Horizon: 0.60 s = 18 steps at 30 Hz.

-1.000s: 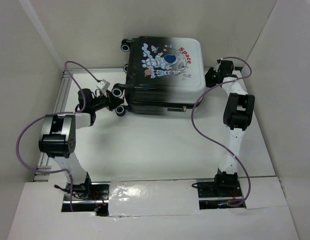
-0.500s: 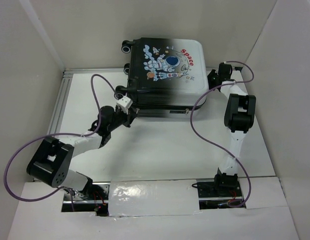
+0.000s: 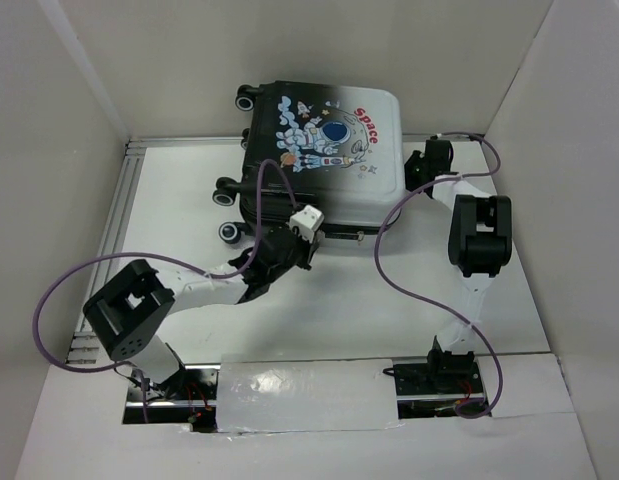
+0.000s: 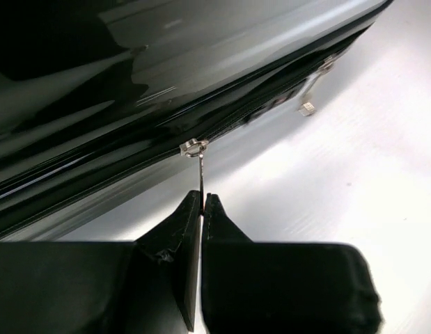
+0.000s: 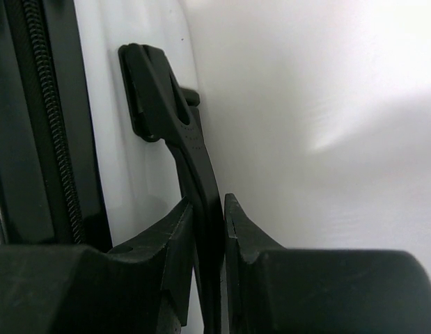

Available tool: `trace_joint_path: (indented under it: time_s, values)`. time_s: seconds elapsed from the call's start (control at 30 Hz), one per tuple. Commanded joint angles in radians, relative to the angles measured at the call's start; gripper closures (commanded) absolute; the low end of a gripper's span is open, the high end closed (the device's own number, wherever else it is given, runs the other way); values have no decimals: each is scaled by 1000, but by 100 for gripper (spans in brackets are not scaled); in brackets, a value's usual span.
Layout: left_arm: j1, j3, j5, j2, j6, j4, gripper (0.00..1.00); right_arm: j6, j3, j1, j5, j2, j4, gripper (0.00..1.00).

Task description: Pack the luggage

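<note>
The left arm (image 3: pixel 204 285) lies low and stretched out across the white desk (image 3: pixel 319 320). It reaches from its base at the near left toward the near edge of the suitcase (image 3: pixel 324 150). The left jaws are clenched on a thin metal zip pull (image 4: pixel 200 177). The pull hangs from a small ring on the zip line along the glossy black side of the shell.

The right arm (image 3: pixel 474 235) stands tall with its elbow bent. Its wrist is turned in toward the right side of the suitcase. The right jaws are pressed shut on a flat black plastic handle (image 5: pixel 166 111) fixed to the smooth white part of the shell. Coiled black zip teeth (image 5: pixel 51 118) run just beside it.

The suitcase lies flat and closed at the far middle of the desk, near the back wall and turned slightly askew. Its hard shell is rounded at the corners and fades from white to black. A cartoon astronaut and red lettering are printed on top. Black wheels (image 3: pixel 230 232) stick out on its left side.

A second small metal tab (image 4: pixel 308 108) dangles farther along the same zip line. Purple cables (image 3: pixel 49 300) loop loosely from both arms. Plain white walls (image 3: pixel 59 150) close in the desk on three sides.
</note>
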Motion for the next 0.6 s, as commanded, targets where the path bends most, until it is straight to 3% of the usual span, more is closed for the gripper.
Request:
trace_joint_path:
  time_s: [0.0, 0.27, 0.57]
  values:
    - [-107, 61, -7, 29, -87, 66, 100, 51, -84, 68, -63, 30, -166, 100]
    - [-225, 172, -244, 107, -96, 11, 100, 51, -94, 77, -93, 2, -154, 100]
    - [-234, 239, -202, 179, -118, 11, 100, 51, -149, 86, -111, -38, -134, 100]
